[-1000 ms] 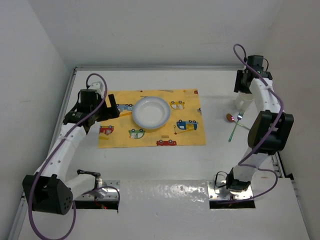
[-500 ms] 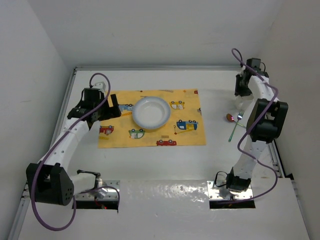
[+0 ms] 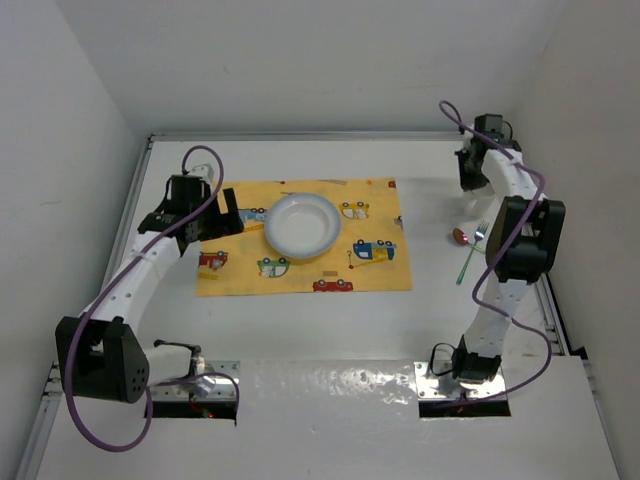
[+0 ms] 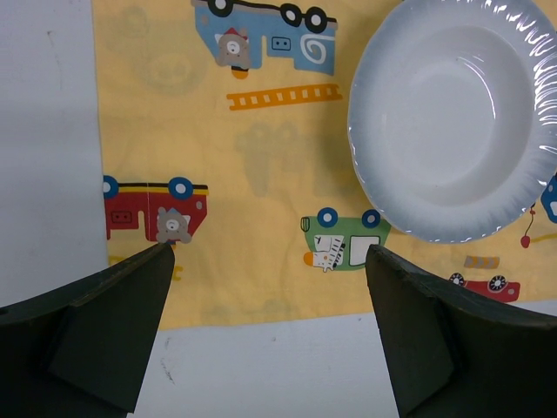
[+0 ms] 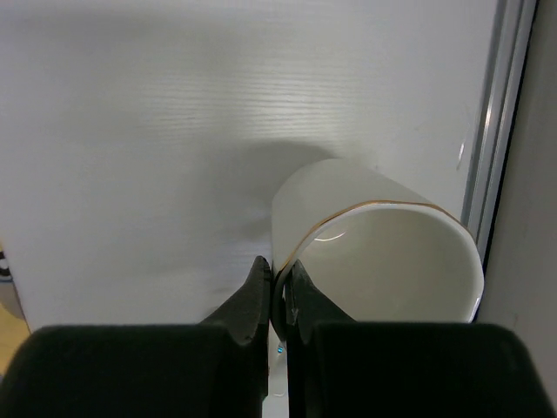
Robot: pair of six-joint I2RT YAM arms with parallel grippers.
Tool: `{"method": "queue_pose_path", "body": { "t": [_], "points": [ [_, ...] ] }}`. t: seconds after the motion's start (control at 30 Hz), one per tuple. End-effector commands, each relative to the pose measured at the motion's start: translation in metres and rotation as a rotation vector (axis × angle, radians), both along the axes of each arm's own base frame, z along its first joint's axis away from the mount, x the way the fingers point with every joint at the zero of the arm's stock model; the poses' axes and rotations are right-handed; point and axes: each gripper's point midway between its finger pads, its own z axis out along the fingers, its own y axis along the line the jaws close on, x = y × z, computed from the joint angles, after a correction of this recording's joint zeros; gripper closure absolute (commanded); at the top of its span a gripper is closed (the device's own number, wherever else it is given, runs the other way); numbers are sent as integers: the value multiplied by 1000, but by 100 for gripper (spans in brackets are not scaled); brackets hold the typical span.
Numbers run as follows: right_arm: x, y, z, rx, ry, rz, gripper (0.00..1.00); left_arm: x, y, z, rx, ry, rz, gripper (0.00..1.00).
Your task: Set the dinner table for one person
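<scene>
The white dinner table point(image 3: 430, 320) carries a yellow car-print placemat point(image 3: 370, 270) with a white plate point(image 3: 302, 225) on it. My left gripper point(image 3: 222, 212) is open and empty over the placemat's left part; in the left wrist view it point(image 4: 270, 252) frames the placemat point(image 4: 261, 157) edge, with the plate point(image 4: 452, 122) ahead on the right. My right gripper point(image 3: 472, 188) is at the far right. In the right wrist view it point(image 5: 279, 270) is shut on the rim of a white gold-rimmed cup point(image 5: 392, 252). The cup point(image 3: 478, 208) is mostly hidden from above.
A spoon point(image 3: 460, 236) and a green-handled fork point(image 3: 468, 260) lie on the table right of the placemat, just near of the cup. A grey metal rail point(image 5: 500, 131) runs close along the cup's right side. White walls enclose the back and sides.
The right wrist has swung left and toward the back wall, now pinching the cup. The left arm's elbow has drawn in; its gripper stays over the placemat's left part.
</scene>
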Motion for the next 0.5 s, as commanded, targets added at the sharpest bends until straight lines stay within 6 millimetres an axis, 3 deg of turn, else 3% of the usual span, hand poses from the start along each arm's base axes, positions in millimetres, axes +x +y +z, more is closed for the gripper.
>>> {"method": "queue_pose_path", "body": {
  "t": [0.0,0.03,0.07,0.2,0.27,0.33,0.47],
  "points": [
    [37,32,100,-159,-251,170,100,14,-6,20,-7,-74,-27,10],
    [40,51,109,-168,-269,221,100,14,-5,20,-6,-76,-26,10],
    [41,57,115,-193,-279,269,100,14,-6,21,-6,-77,-30,10],
    [41,126,143,-229,-323,537,100,12,-5,21,-2,-77,-33,9],
    [36,142,140,-219,-303,611,100,10,-5,21,-1,-78,-33,9],
    [31,171,146,-159,-318,741,100,7,-4,21,1,-80,-32,9],
    [22,199,138,-154,-330,909,100,3,-2,21,10,-82,-26,9]
  ]
}}
